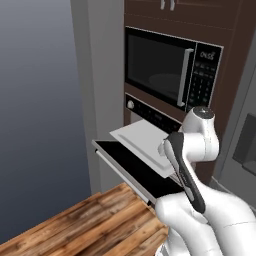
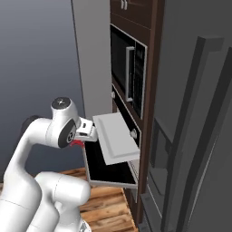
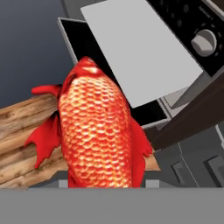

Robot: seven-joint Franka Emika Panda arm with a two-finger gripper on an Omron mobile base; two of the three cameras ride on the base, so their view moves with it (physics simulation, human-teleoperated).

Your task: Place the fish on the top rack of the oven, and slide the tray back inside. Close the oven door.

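Hand view puts the fish (image 3: 98,131) at lower centre, scaly, glossy red-orange, fins flared, hanging from the gripper (image 2: 86,133), which looks clamped on it though its tips are hidden. The flat, matte pale grey tray (image 3: 138,48) sits pulled out at upper centre, bare, above the dropped black door (image 1: 135,167). A silver knob (image 3: 204,42) is at upper right. Grainy wooden floor (image 1: 95,222) lies lower left. Judging by this, carrying is under way; placing, sliding in and closing remain.
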